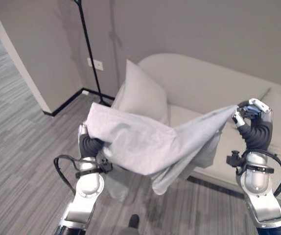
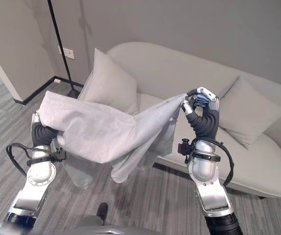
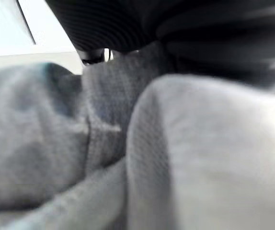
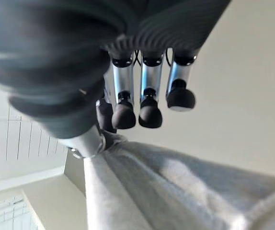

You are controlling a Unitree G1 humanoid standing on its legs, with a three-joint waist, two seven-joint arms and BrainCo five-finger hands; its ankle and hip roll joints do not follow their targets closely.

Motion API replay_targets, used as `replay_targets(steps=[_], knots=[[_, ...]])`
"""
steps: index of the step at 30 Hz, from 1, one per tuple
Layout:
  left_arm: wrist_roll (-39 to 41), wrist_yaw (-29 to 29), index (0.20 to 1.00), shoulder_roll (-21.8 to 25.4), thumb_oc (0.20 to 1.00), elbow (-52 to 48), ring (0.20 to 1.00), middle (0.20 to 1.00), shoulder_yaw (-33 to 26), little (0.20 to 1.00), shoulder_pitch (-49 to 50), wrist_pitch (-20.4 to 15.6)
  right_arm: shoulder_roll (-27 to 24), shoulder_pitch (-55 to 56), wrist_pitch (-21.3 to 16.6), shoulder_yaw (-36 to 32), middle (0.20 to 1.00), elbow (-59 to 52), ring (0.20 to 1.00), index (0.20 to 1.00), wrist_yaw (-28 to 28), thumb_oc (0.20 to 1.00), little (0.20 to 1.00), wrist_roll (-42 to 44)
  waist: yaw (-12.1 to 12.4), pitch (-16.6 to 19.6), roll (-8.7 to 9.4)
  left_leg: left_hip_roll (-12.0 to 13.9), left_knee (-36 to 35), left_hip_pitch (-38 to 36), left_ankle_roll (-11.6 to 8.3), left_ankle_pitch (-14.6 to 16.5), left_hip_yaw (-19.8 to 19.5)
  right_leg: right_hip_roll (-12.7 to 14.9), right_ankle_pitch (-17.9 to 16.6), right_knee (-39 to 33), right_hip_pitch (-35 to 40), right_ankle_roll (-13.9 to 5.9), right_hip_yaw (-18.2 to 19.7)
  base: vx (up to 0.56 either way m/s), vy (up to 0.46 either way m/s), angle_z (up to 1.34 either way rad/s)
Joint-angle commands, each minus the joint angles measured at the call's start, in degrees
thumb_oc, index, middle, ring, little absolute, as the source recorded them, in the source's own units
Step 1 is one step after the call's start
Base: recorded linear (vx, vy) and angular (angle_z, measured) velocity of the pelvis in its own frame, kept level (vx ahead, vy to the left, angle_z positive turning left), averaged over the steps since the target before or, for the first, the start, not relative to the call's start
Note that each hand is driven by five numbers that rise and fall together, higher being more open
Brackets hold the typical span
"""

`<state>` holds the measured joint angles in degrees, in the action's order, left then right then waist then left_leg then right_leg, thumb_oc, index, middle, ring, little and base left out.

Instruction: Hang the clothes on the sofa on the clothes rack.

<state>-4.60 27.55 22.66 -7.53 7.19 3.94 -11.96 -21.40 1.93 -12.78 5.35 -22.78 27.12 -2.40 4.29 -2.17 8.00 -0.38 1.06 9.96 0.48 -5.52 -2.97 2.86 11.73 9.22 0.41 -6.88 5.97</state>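
Right hand [image 2: 200, 104], raised, pinches one end of the pale grey cloth garment [image 2: 101, 129], which hangs stretched across to the left hand [image 1: 87, 142]; that hand's fingers are buried under the fabric, grip unclear. Behind both hands: cream sofa [image 2: 179, 68], black rack pole [image 1: 89, 44].

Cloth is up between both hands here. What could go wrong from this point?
The right hand pinches only a corner of the light grey garment, so it could slip free. The left hand is buried under the cloth, its hold unverifiable. A loose fold hangs low in front and may snag or drag on the way to the black rack pole.
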Motion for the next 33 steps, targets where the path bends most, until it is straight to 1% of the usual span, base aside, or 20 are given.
replay_targets(steps=[1, 4, 8, 10, 13, 14, 15, 16, 17, 18, 19, 21, 22, 23, 26, 28, 30, 31, 32, 33], knots=[[1.15, -1.35, 0.2, 0.89, 0.2, -0.4, 0.2, 0.2, 2.22, 0.2, -3.74, -3.99, 0.49, -0.67, -3.16, -0.9, 0.2, -0.97, 0.2, 0.2, 1.49, 0.2, 0.2, -0.21, -0.06, 2.45, 1.85, -4.4, 0.22, -1.7, -0.53, 5.38, 2.8, -6.36, -6.4, -4.26, 0.38, 2.98, -2.04, -0.06, -0.072, 0.26], [4.27, -2.22, 0.2, -0.93, 0.2, -1.72, 0.2, 0.2, 3.36, 0.2, -3.78, -4.3, -0.88, -0.47, -2.67, -1.07, 0.2, 0.17, 0.2, 0.2, 1.87, 0.2, 0.2, -0.03, -1.07, 1.19, 0.98, -4.63, 5.17, -0.34, -1.19, 7.08, 2.05, -6.14, -8.53, -7.3, 1.62, 3.23, -2.61, -0.05, -0.04, 0.26], [3.4, -2.81, 0.2, -0.71, 0.2, -1.6, 0.2, 0.2, 4.26, 0.2, -3.31, -4.24, -1.47, -0.33, -2.72, -1.45, 0.2, 0.75, 0.2, 0.2, 2.13, 0.2, 0.2, -0.24, -1.48, 1.18, 0.44, -4.9, 7.92, 0.73, -1.29, 8.27, 1.24, -5.88, -9.22, -8.08, 2.09, 2.97, -3.18, -0.02, 0.014, 0.08], [3.56, -3.06, 0.2, -1.12, 0.2, -0.74, 0.2, 0.2, 5.35, 0.2, -4.07, -4.17, -1.7, -0.49, -2.54, -1.37, 0.2, 1.61, 0.2, 0.2, 2.56, 0.2, 0.2, -0.14, -2.26, 1.19, -0.9, -3.38, 8.55, 2.51, -1.91, 6.92, 0.63, -5.74, -9.19, -7.96, 1.85, 2.69, -3.9, -0.02, 0.083, 0.26], [2.62, -3.19, 0.2, -0.68, 0.2, -1.11, 0.2, 0.2, 5.51, 0.2, -5.23, -4.07, -1.88, -1.68, -2.84, -1.22, 0.2, 2.71, 0.2, 0.2, 2.91, 0.2, 0.2, 0.29, -2.08, 1.74, -1.52, -0.77, 5.43, 4.04, -2.53, 4.15, 0.36, -5.36, -9.04, -8.58, 1.83, 1.92, -4.21, 0.01, 0.101, 0.19], [2.37, -3.2, 0.2, -0.55, 0.2, -1.12, 0.2, 0.2, 5.56, 0.2, -5.64, -4.12, -1.75, -2.39, -3.12, -1.16, 0.2, 3.13, 0.2, 0.2, 3.27, 0.2, 0.2, 0.34, -1.9, 1.92, -1.52, 0.47, 3.88, 4.5, -3.18, 2.89, -0.15, -5.0, -8.87, -8.76, 1.67, 1.57, -4.37, 0.06, 0.165, 0.17], [2.64, -3.33, 0.2, -0.43, 0.2, -0.67, 0.2, 0.2, 5.96, 0.2, -6.65, -4.19, -1.76, -3.01, -3.28, -1.36, 0.2, 3.61, 0.2, 0.2, 3.93, 0.2, 0.2, 0.67, -1.63, 1.89, -1.4, 2.58, 1.54, 5.91, -4.57, 1.39, -1.05, -4.13, -8.05, -9.11, 1.66, 1.23, -4.53, 0.06, 0.129, 0.13], [2.65, -3.32, 0.2, -0.42, 0.2, -0.59, 0.2, 0.2, 5.99, 0.2, -6.78, -4.21, -1.76, -3.1, -3.31, -1.4, 0.2, 3.68, 0.2, 0.2, 3.95, 0.2, 0.2, 0.68, -1.67, 1.91, -1.38, 2.58, 1.32, 5.91, -4.65, 1.24, -1.12, -4.15, -8.02, -9.08, 1.56, 1.26, -4.6, 0.11, 0.205, 0.22], [3.06, -3.49, 0.2, -0.53, 0.2, 0.53, 0.2, 0.2, 7.06, 0.2, -8.34, -4.15, -1.7, -3.55, -3.4, -1.42, 0.2, 4.63, 0.2, 0.2, 4.57, 0.2, 0.2, 1.18, -1.13, 1.62, -1.17, 5.29, -1.83, 7.23, -5.88, 0.26, -2.17, -3.12, -6.81, -9.32, 2.0, 0.75, -4.68, 0.08, 0.114, 0.22], [3.06, -3.46, 0.2, -0.54, 0.2, 0.62, 0.2, 0.2, 7.13, 0.2, -8.46, -4.17, -1.7, -3.6, -3.46, -1.48, 0.2, 4.72, 0.2, 0.2, 4.59, 0.2, 0.2, 1.19, -1.12, 1.59, -1.18, 5.33, -2.18, 7.08, -5.96, 0.08, -2.23, -3.16, -6.77, -9.29, 2.0, 0.79, -4.74, 0.11, 0.168, 0.26], [3.17, -3.56, 0.2, -0.51, 0.2, 0.81, 0.2, 0.2, 7.28, 0.2, -8.54, -4.22, -1.75, -3.55, -3.34, -1.41, 0.2, 4.91, 0.2, 0.2, 4.62, 0.2, 0.2, 1.39, -0.98, 1.55, -1.22, 6.38, -3.31, 7.33, -6.27, -0.32, -2.45, -2.89, -6.32, -9.36, 2.3, 0.7, -4.66, 0.08, 0.137, 0.28], [3.16, -3.56, 0.2, -0.57, 0.2, 2.27, 0.2, 0.2, 8.4, 0.2, -9.59, -4.54, -1.78, -4.22, -3.64, -1.15, 0.2, 7.02, 0.2, 0.2, 5.21, 0.2, 0.2, 2.42, -0.26, 0.93, -1.1, 9.53, -5.22, 9.09, -7.44, -0.5, -3.23, -1.62, -4.95, -9.48, 3.61, 0.1, -4.5, 0.12, 0.231, 0.15], [3.15, -3.55, 0.2, -0.58, 0.2, 2.31, 0.2, 0.2, 8.4, 0.2, -9.63, -4.56, -1.78, -4.25, -3.66, -1.15, 0.2, 7.06, 0.2, 0.2, 5.22, 0.2, 0.2, 2.42, -0.26, 0.89, -1.11, 9.54, -5.22, 9.08, -7.45, -0.49, -3.25, -1.64, -4.94, -9.47, 3.62, 0.11, -4.51, 0.14, 0.328, 0.05], [3.82, -3.16, 0.2, -0.68, 0.2, 2.91, 0.2, 0.2, 8.57, 0.2, -9.8, -4.71, -1.81, -4.19, -3.73, -0.87, 0.2, 7.67, 0.2, 0.2, 5.33, 0.2, 0.2, 3.32, 0.05, 0.73, -1.25, 12.28, -5.86, 9.8, -8.17, -0.5, -3.54, -0.43, -4.43, -9.45, 4.32, -0.26, -4.32, 0.15, 0.383, 0.12], [4.85, -2.14, 0.2, -1.0, 0.2, 4.09, 0.2, 0.2, 9.96, 0.2, -11.01, -5.58, -2.17, -3.7, -4.22, -1.02, 0.2, 8.67, 0.2, 0.2, 5.75, 0.2, 0.2, 3.57, 0.41, 0.38, -1.8, 17.21, -5.88, 10.75, -9.76, -1.54, -5.17, 3.16, -3.35, -8.83, 5.73, -2.23, -3.11, 0.22, 0.623, 0.0], [5.05, -2.23, 0.2, -0.94, 0.2, 3.39, 0.2, 0.2, 10.62, 0.2, -10.43, -5.61, -2.44, -2.54, -3.86, -1.65, 0.2, 8.06, 0.2, 0.2, 5.34, 0.2, 0.2, 2.78, -0.02, 1.1, -2.45, 19.7, -5.13, 8.9, -10.54, -2.59, -5.33, 5.89, -3.46, -8.47, 7.17, -3.73, -2.24, 0.25, 0.688, -0.38], [4.34, -2.89, 0.2, -0.92, 0.2, 5.26, 0.2, 0.2, 11.91, 0.2, -10.07, -5.03, -2.11, -0.72, -2.98, -2.44, 0.2, 7.84, 0.2, 0.2, 3.92, 0.2, 0.2, 2.09, -0.62, 1.56, -3.01, 19.43, -2.78, 8.16, -10.95, -1.7, -2.91, 10.44, -6.07, -9.49, 8.58, -5.79, -2.46, 0.2, 0.839, -0.52], [3.45, -2.56, 0.2, -0.83, 0.2, 5.62, 0.2, 0.2, 12.59, 0.2, -10.04, -4.99, -1.23, 0.51, -2.78, -2.64, 0.2, 7.68, 0.2, 0.2, 3.57, 0.2, 0.2, 1.86, -0.94, 1.65, -2.65, 18.26, -0.71, 7.75, -10.83, -1.32, -1.5, 13.4, -8.55, -10.48, 8.83, -6.97, -2.79, 0.1, 0.824, -0.21], [2.47, -2.31, 0.2, -0.09, 0.2, 6.79, 0.2, 0.2, 13.06, 0.2, -10.34, -5.0, -0.82, 0.43, -2.66, -2.34, 0.2, 8.54, 0.2, 0.2, 3.37, 0.2, 0.2, 1.94, -1.37, 1.59, -2.44, 16.97, 0.62, 7.51, -10.85, -0.89, -0.44, 15.66, -12.74, -10.68, 7.49, -7.65, -3.17, 0.01, 0.696, -0.18], [2.2, -1.43, 0.2, 1.04, 0.2, 6.36, 0.2, 0.2, 12.33, 0.2, -10.05, -5.3, 0.2, -0.6, -2.04, -1.65, 0.2, 9.53, 0.2, 0.2, 2.68, 0.2, 0.2, 3.13, -1.5, 1.4, -1.87, 15.2, 1.91, 7.38, -10.08, 0.02, 0.37, 17.46, -17.95, -10.47, 5.44, -7.65, -2.82, -0.03, 0.594, -0.25]])
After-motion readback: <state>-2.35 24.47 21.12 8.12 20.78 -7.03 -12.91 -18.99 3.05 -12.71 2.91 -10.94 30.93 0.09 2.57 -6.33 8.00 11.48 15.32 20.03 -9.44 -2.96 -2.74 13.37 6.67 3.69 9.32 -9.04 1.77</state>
